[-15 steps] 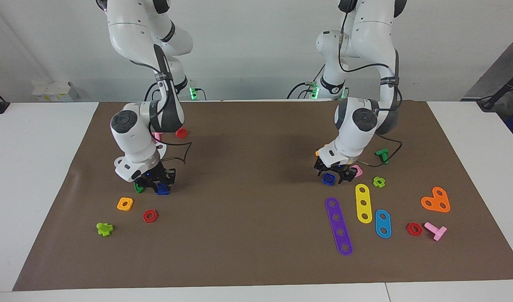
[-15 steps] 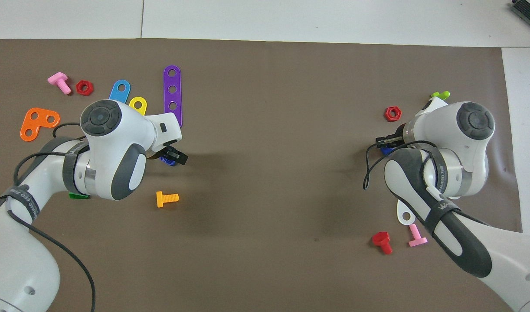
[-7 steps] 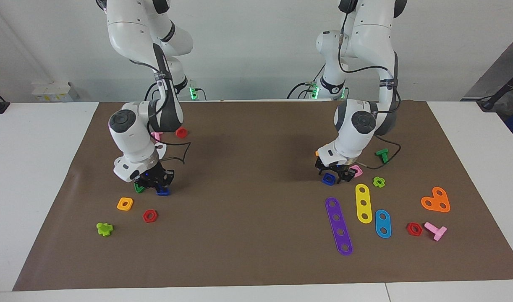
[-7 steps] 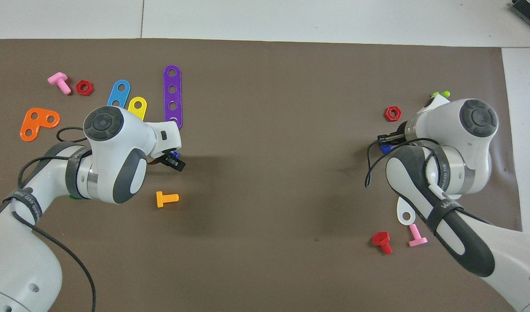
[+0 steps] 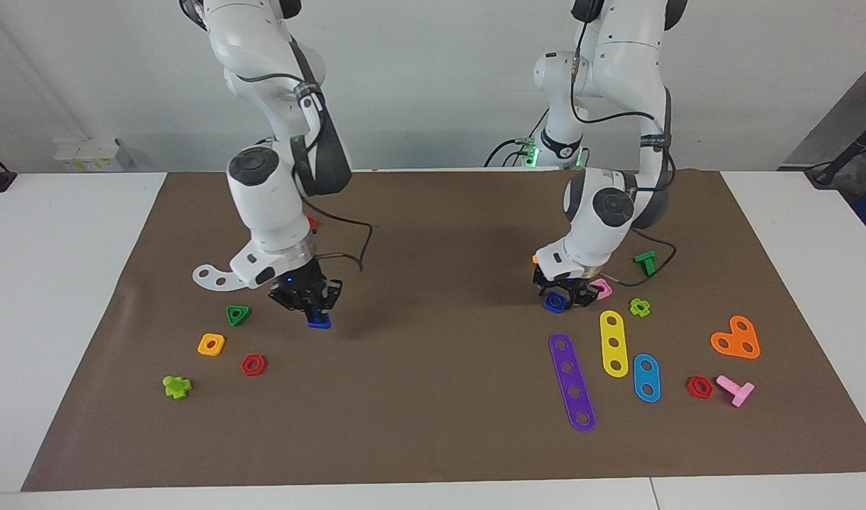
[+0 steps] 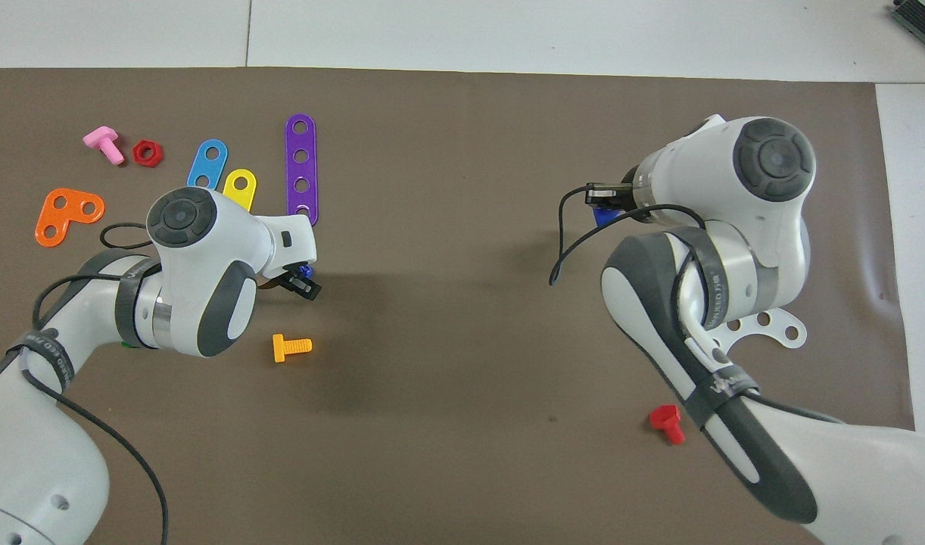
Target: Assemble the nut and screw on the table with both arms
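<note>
Right gripper point(image 5: 312, 306) carries the screw point(image 5: 319, 321) clamped, over bare mat point(image 5: 433, 425). Left gripper point(image 5: 565, 295) is closing on the nut point(image 5: 554, 303), low at the purple strip's point(image 5: 572, 381) 12 o'clock. Advice: lift nut level, align hole with shaft before meeting mid-table.

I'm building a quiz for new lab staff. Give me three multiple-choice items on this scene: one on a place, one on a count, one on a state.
1. Where is the blue nut?
A. on the orange plate
B. on the mat, under the left gripper
C. on the bare white tabletop

2. How many holes has the purple strip?
A. two
B. four
C. six

3. The blue screw is:
A. lying loose
B. already in the nut
C. held by the right gripper

Answers:
1. B, the left gripper sits low over it on the mat.
2. B, four holes show along the strip.
3. C, the right gripper grips it over the mat.
</note>
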